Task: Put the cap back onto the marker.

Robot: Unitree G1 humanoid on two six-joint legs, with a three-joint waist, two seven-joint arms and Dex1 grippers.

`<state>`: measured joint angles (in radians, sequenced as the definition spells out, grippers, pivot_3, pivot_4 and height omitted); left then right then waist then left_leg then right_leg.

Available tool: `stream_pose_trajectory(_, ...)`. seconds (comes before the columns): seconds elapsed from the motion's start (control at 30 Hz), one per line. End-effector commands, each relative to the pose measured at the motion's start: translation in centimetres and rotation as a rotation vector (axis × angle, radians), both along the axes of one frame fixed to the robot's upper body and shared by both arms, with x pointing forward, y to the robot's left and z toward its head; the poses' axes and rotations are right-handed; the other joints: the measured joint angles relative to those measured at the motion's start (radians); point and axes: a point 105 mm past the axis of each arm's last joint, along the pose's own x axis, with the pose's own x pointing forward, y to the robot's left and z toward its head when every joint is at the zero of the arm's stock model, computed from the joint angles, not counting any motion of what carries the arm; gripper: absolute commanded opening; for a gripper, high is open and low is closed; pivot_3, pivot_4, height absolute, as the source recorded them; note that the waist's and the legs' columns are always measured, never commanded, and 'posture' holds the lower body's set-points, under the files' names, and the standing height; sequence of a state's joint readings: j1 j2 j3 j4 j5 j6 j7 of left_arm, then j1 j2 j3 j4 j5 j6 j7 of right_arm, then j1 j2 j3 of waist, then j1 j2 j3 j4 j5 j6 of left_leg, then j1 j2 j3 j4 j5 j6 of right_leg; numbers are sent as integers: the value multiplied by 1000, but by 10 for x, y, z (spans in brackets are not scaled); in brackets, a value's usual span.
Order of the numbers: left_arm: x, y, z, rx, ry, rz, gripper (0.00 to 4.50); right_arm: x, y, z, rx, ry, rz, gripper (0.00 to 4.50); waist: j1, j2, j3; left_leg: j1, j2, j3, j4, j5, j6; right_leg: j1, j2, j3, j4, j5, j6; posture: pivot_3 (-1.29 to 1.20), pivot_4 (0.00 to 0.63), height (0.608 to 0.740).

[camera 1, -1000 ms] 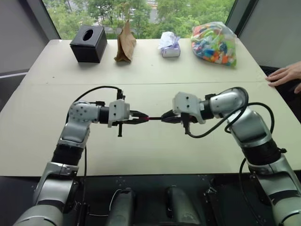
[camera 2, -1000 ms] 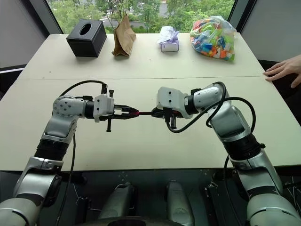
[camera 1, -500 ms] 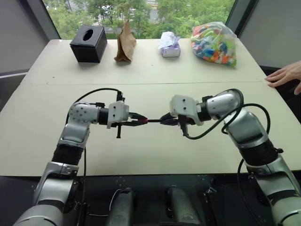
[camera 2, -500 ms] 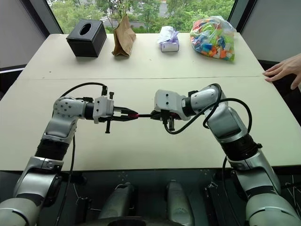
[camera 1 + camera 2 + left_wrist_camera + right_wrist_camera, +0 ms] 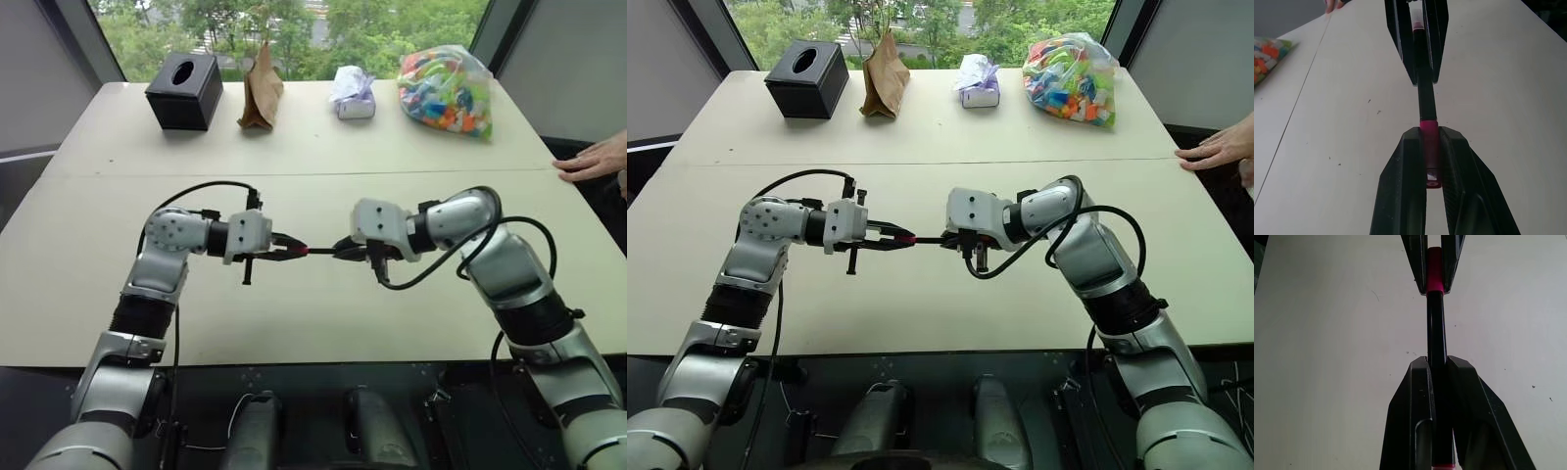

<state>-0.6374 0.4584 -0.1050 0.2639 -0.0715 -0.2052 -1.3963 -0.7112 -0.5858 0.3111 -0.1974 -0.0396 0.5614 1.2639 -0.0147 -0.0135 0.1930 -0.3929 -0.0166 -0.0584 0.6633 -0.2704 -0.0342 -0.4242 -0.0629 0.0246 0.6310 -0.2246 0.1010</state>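
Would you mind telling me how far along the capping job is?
Done: the left claw is shut on the cap, the right claw on the marker, both lifted off the table. In hand: the cap meets the marker's end in line. Left: whether it is fully seated cannot be told; then release.

The table [image 5: 313, 313] is looked down on from the head, both eye views facing forward over it. Each wrist view is set close along its own claw, facing the other. The marker [image 5: 1425, 93] is shared by both.
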Motion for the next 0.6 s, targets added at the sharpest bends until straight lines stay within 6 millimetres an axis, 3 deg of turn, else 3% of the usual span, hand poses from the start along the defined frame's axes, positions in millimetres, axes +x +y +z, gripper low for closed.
stream_pose_trajectory(0.03,-17,-40,7,7,-79,-165,0,-34,50,21,67,-72,266,33,0,0,0,0,0,0,0,0,0,0,0,0,0,0,0,0,150,740)
stream_pose_trajectory(0.6,-14,-31,-9,80,-57,-126,0,-32,48,24,26,-114,271,33,0,0,0,0,0,0,0,0,0,0,0,0,0,0,0,0,150,740)
